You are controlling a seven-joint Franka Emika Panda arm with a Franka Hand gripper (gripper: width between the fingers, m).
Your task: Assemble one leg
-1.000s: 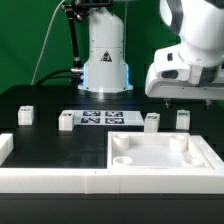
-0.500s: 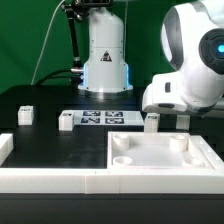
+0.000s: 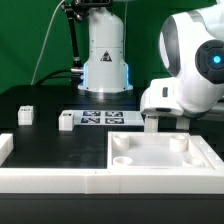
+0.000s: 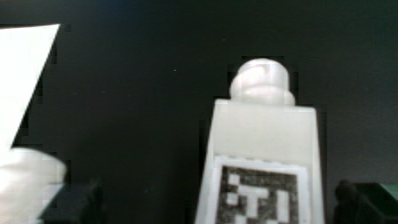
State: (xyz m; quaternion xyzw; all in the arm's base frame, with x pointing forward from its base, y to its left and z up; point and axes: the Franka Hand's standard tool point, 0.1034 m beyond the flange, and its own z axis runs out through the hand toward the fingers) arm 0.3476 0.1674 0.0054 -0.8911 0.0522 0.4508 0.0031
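One arm [image 3: 195, 75] fills the exterior view's right, bent low over the black surface [image 3: 50, 100]. One white plate [image 3: 150, 136] with round corner sockets lies at the front right. White rails [image 3: 50, 178] run along the front edge, with a short piece at the exterior view's left.

One marker board [image 3: 100, 118] lies mid-surface. Four small blocks show. Two spare legs [image 3: 25, 114] [image 3: 66, 121] are left of the board. The leg [image 3: 152, 123] is the farthest right, behind the plate and under the arm's hand.

In the wrist view the leg [image 4: 267, 140] turns its tag face to the camera. Its long axis runs away from the camera, rounded peg at the far end. The leg lies flat. The claw [image 4: 199, 190] is spread, its fingers [image 4: 32, 178] either side of the leg and not gripping it.
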